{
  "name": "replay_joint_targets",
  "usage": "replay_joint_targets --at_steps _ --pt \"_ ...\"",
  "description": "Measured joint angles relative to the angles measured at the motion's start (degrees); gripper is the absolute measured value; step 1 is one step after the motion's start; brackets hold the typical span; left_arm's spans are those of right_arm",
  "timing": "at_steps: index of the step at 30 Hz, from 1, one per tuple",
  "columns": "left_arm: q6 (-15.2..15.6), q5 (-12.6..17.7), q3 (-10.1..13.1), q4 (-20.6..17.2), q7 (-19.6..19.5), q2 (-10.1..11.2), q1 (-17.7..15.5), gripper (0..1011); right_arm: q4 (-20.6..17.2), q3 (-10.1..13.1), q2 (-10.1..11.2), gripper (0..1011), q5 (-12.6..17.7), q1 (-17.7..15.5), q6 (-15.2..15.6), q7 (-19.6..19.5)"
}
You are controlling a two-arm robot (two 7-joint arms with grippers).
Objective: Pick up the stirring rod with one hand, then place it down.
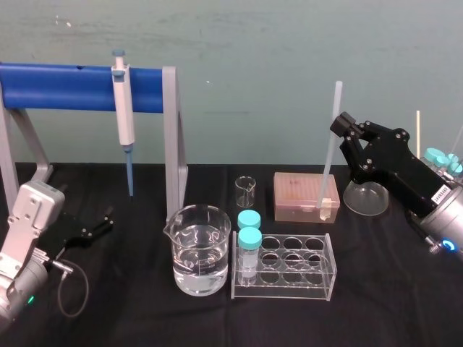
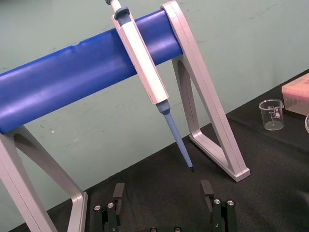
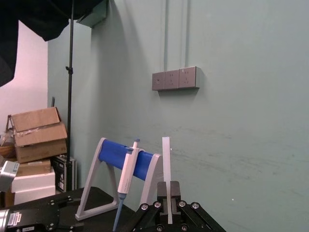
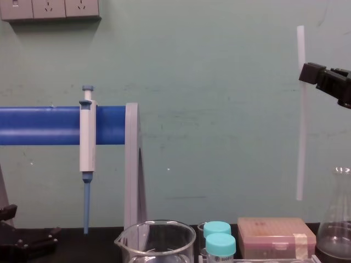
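Stirring rod (image 1: 327, 166), long, thin, translucent white, hangs upright, pinched by the right hand (image 1: 338, 126), while the left hand (image 2: 162, 192) rests spread.

The head camera looked down from above onto the table (image 1: 391, 289), with the right gripper (image 1: 340, 127) raised at its right side. The chest camera sat lower and faced level toward the wall (image 4: 219, 137). Each wrist camera sat close behind its own fingers. The left gripper (image 2: 162, 189) had the pipette (image 2: 145, 63) near, just beyond it, while the right's camera looked far out past the stirring rod (image 3: 166, 179). All four views shared the blue stand (image 1: 65, 87).
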Motion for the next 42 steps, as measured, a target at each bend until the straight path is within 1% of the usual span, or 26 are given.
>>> replay_joint_targets --at_steps 13,42 --pt "0.0 0.0 0.0 0.0 0.0 0.0 0.0 1000 0.3 -0.1 0.0 45 0.0 0.2 0.2 0.0" --pt "0.0 0.0 0.0 0.0 0.0 0.0 0.0 1000 0.0 -0.1 0.4 45 0.2 -0.4 0.2 0.3"
